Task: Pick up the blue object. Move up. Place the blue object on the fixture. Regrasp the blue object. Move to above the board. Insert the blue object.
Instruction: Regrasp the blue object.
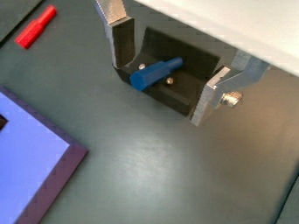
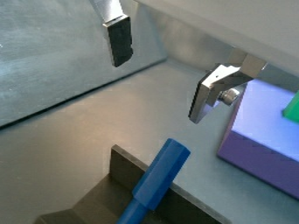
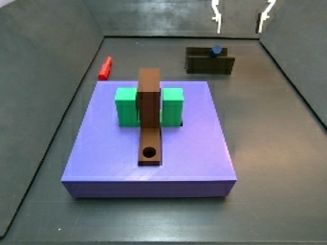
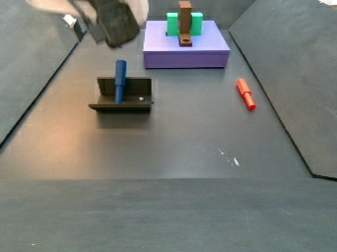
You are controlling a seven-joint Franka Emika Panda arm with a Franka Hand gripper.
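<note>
Silver-fingered gripper [image 1: 170, 72] spread wide, empty, hanging above the fixture [image 3: 209, 63], touching nothing. One blue object [image 4: 120, 80] stands propped in the fixture. One red peg [image 3: 105, 67] on the floor, one board [image 3: 192, 153] with two green blocks [image 3: 126, 106], one brown bar [image 3: 151, 124]

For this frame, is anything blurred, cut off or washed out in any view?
In a side view the claw is motion-smeared and cropped at the top edge, while the blue peg on the fixture stays sharp. In a wrist view the peg is close and soft, with pale glare on the floor. In the far side view the claw is small and cropped.
</note>
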